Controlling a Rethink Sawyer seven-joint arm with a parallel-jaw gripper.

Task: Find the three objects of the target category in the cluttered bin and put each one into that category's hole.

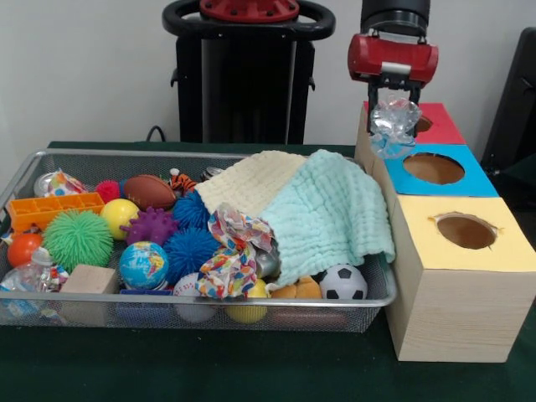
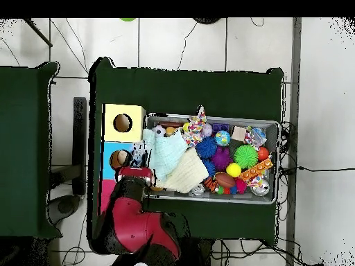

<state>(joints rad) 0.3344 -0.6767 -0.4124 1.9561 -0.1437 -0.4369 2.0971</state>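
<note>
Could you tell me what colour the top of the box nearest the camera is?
Yellow, around its round hole; the front view shows it best.

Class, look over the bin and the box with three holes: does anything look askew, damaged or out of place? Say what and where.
Two cloths, the mint cloth and the cream cloth, lie crumpled over the toys, and the mint one spills over the bin's rim against the box. The yellow hole has ragged, torn edges. The gripper holds a crinkled clear plastic bottle above the box.
</note>
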